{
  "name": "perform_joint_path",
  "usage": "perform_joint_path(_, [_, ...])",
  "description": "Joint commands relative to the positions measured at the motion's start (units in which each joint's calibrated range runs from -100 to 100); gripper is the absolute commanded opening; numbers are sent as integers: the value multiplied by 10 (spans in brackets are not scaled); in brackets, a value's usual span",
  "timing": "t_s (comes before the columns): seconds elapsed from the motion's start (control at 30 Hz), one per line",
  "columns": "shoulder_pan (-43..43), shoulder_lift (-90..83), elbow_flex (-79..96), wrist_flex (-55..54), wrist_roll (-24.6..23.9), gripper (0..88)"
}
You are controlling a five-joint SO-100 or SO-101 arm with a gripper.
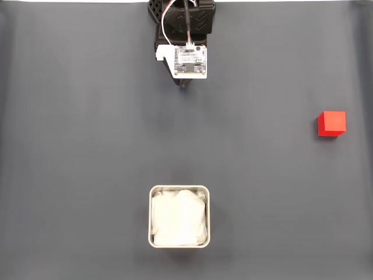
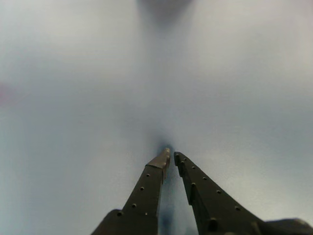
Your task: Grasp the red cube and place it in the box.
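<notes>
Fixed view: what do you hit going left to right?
Box → arm, overlapping the box's span but shifted slightly right, at the top edge → red cube, far right.

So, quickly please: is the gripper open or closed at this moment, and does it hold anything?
Gripper: closed, fingertips nearly together, holding nothing. The red cube sits apart on the mat.
</notes>
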Motion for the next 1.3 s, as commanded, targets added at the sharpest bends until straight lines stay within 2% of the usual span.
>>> perform_joint_path(0.0, [6, 1, 5, 1, -4, 0])
perform_joint_path(0.2, [15, 3, -15, -151, -17, 0])
perform_joint_path(0.37, [10, 62, -139, -221, -2, 0])
perform_joint_path(0.73, [9, 256, -466, -200, 18, 0])
perform_joint_path(0.8, [10, 288, -511, -176, 20, 0])
perform_joint_path(0.83, [7, 352, -598, -116, 28, 0])
perform_joint_path(1.27, [-22, 479, -734, -51, 42, 4])
